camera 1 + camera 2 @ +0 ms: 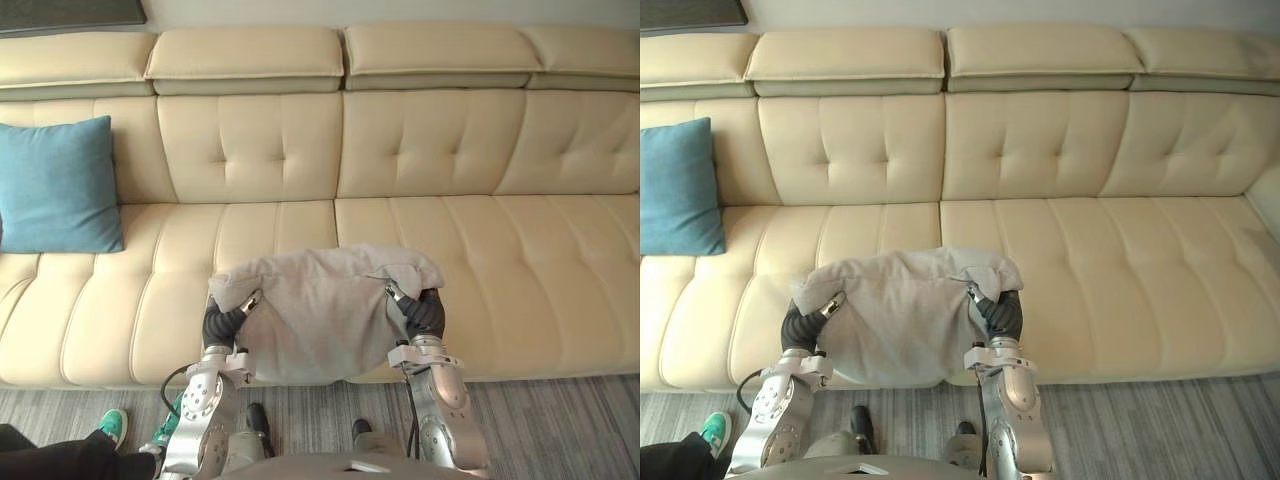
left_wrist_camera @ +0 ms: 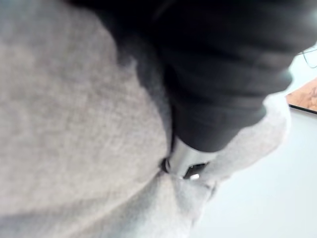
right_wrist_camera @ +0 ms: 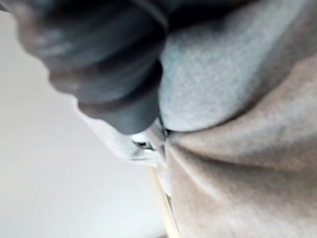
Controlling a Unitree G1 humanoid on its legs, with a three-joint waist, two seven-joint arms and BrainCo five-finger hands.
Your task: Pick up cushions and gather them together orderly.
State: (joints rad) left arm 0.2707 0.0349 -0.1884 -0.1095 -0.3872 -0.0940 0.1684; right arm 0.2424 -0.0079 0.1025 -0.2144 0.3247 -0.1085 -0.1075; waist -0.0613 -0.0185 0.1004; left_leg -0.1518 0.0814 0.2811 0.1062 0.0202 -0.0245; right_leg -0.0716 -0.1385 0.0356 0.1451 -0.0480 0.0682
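I hold a grey cushion (image 1: 320, 315) up in front of the cream sofa's (image 1: 480, 260) seat edge, between both hands. My left hand (image 1: 224, 322) pinches its left upper corner and my right hand (image 1: 424, 312) pinches the right one. The fabric droops over both hands and bunches into folds where they grip, as seen around the left hand (image 2: 184, 167) and the right hand (image 3: 148, 141) in the wrist views. A teal cushion (image 1: 58, 185) leans upright against the backrest at the sofa's far left.
The sofa's seat to the right of the teal cushion is bare. A grey striped rug (image 1: 560, 420) lies before the sofa. A person's green shoe (image 1: 113, 425) and dark trouser leg (image 1: 50, 460) are at the lower left, close to my left arm.
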